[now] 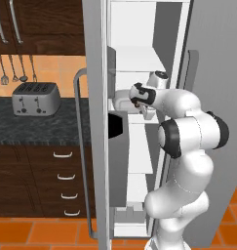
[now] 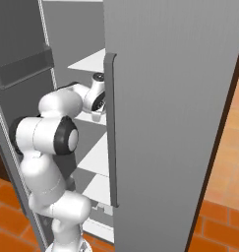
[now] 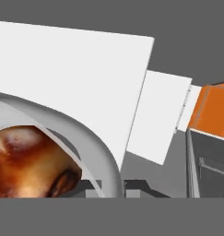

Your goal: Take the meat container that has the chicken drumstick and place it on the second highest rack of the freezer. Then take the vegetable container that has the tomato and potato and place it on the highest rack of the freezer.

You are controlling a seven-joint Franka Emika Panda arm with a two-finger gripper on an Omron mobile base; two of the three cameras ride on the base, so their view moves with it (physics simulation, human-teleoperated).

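Right up against the hand camera is the chicken drumstick [image 3: 26, 161], glossy reddish-brown, sitting inside the curved grey rim of the meat container [image 3: 92, 147]. So the tray's riding with the arm, and the hand [image 1: 145, 111] is pinched nearly shut. My read is that it's clamped on the tray's rim, though the fingertips themselves are hidden.

Past that, the left base view shows the light tray [image 1: 121, 100] held out at the front of the freezer [image 1: 98, 122] with its door swung open, level with one of the upper white shelves [image 1: 139, 58]. From the right, the arm disappears behind the door edge, so can't say whether the tray is touching a rack or just above it.

Progress-wise: first half is close, I'd say. Container is up at the freezer, roughly at the second rack down, but not released yet. Setting it down and letting go is still to do, and then the whole second bit with the vegetable container hasn't begun as far as I can tell.

Way off left there's a toaster [image 1: 36, 97] on the dark surface [image 1: 22, 129].
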